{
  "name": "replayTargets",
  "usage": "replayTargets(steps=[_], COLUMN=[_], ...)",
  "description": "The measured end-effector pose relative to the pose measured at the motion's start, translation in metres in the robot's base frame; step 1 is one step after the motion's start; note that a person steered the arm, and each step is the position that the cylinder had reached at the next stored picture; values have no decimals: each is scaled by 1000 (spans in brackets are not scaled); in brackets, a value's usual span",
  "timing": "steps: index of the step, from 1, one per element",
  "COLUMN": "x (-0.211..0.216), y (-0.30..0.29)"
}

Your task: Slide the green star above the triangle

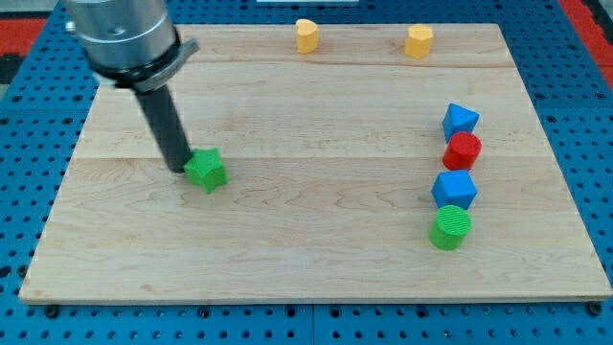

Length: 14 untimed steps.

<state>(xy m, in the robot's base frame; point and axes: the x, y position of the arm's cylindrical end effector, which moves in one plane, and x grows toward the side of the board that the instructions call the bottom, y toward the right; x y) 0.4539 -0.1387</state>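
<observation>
Rod and wrist enter from the view's top left corner: the grey metal wrist housing [123, 34] sits above the board's top left corner, and the dark rod [165, 123] slants down from it toward the view's right and bottom. The arm carries no claw, so nothing is released, clenched or grasped; it ends only in my tip [182, 169], which rests on the wooden board [306, 240] in its left half, roughly midway between the top and bottom edges. The tip sits just at the left side of the green star [206, 171], apparently touching it.

Well apart, near the board's right edge, four blocks stand in a column. From top to bottom they are a blue triangle-like block [460, 120], a red cylinder-like block [463, 150] touching it from below, a blue block [454, 189] whose exact shape is hard to make out, and a green cylinder [450, 229] touching that one.

Along the board's top edge stand two yellow blocks, one [306, 35] near the middle and one [419, 40] toward the top right corner; their shapes cannot be told.
</observation>
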Motion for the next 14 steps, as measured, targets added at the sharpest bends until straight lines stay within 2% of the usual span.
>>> replayTargets(steps=[1, 2, 3, 4, 5, 6, 7, 8, 9, 10, 11, 13, 14], x=[3, 38, 5, -49, -49, -4, 28, -10, -85, -110, -133, -139, -139], y=[4, 23, 51, 91, 62, 23, 31, 78, 121, 120, 78, 201, 202])
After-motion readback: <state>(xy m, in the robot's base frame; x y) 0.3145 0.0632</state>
